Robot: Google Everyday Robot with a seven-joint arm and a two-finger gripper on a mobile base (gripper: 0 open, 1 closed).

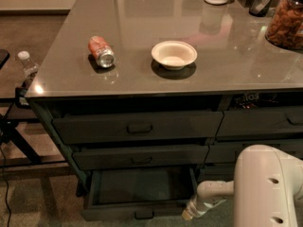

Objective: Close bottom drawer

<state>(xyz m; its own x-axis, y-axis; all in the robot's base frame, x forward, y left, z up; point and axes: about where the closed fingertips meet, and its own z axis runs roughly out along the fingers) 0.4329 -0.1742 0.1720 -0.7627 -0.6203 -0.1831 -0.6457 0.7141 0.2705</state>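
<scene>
The bottom drawer point(140, 187) is the lowest of three wide dark grey-green drawers on the left stack. It is pulled out, its inside is empty, and a small dark pull sits in the middle of its front point(143, 214). My white arm reaches in from the lower right. The gripper point(188, 215) is low, just beside the right end of the drawer's front. I cannot tell whether it touches the drawer.
On the grey countertop point(142, 13) lie a tipped soda can point(101, 51) and a white bowl point(173, 54). A jar of snacks point(286, 22) stands at the far right. A water bottle point(27, 66) and a black stand are on the left. The right drawer stack point(260, 124) is shut.
</scene>
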